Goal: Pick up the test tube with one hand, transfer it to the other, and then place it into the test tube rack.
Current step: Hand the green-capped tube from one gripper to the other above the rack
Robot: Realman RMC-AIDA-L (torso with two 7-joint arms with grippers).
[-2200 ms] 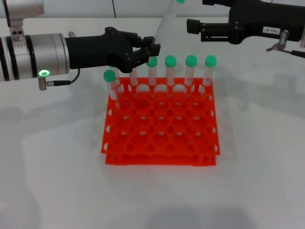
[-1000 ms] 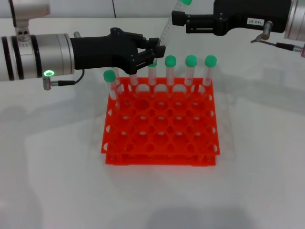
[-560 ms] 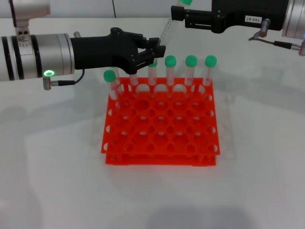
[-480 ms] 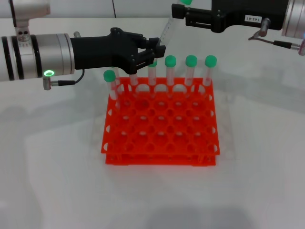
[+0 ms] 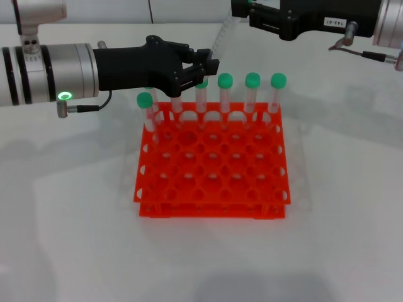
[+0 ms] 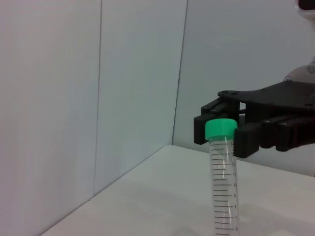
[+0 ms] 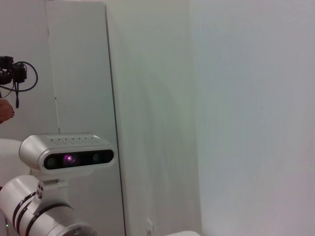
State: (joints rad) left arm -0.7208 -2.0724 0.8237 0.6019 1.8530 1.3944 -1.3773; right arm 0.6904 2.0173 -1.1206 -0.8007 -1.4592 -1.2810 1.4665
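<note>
Right gripper (image 5: 242,11) moved from upper right of head frame leftward and up, now at top edge by test tube (image 5: 221,36) top; tube's green cap now out of head frame.

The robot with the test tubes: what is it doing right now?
It is handing a test tube from one arm to the other. The left claw grips the tube's lower part, tilted, above the back of the orange-red rack. The right claw sits at the tube's green-capped top; whether it has gripped cannot be told. Seven other capped tubes already stand in the rack.
</note>
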